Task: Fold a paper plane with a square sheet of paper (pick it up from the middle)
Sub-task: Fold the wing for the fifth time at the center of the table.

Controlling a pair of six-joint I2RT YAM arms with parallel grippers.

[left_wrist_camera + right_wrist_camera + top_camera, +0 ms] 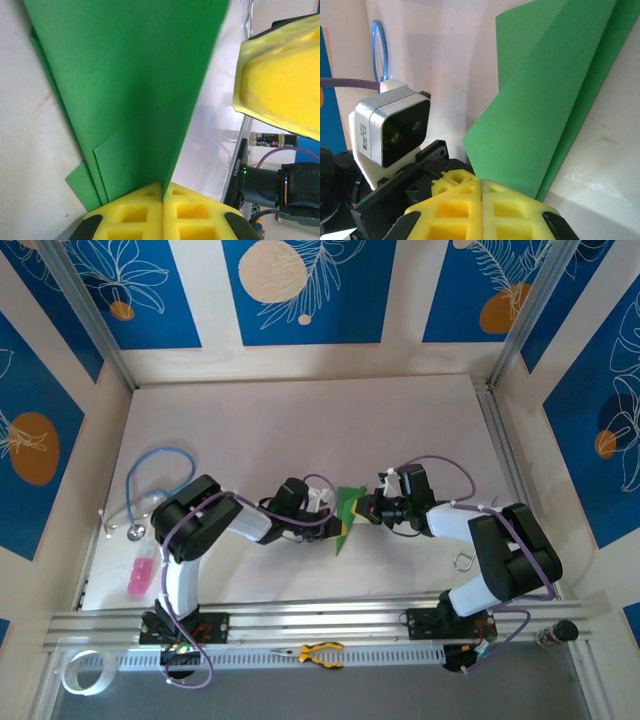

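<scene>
Top external view: two arms bend inward from their bases, elbows out, and their wrists meet head-on over the middle of the white surface. Between them is one folded green paper, a pointed dart shape. The left gripper has its yellow fingers pressed together on the paper's edge. The right gripper pinches it likewise from the opposite side. One pink object lies far left, and one pair of yellow-handled pliers lies by the front rail.
</scene>
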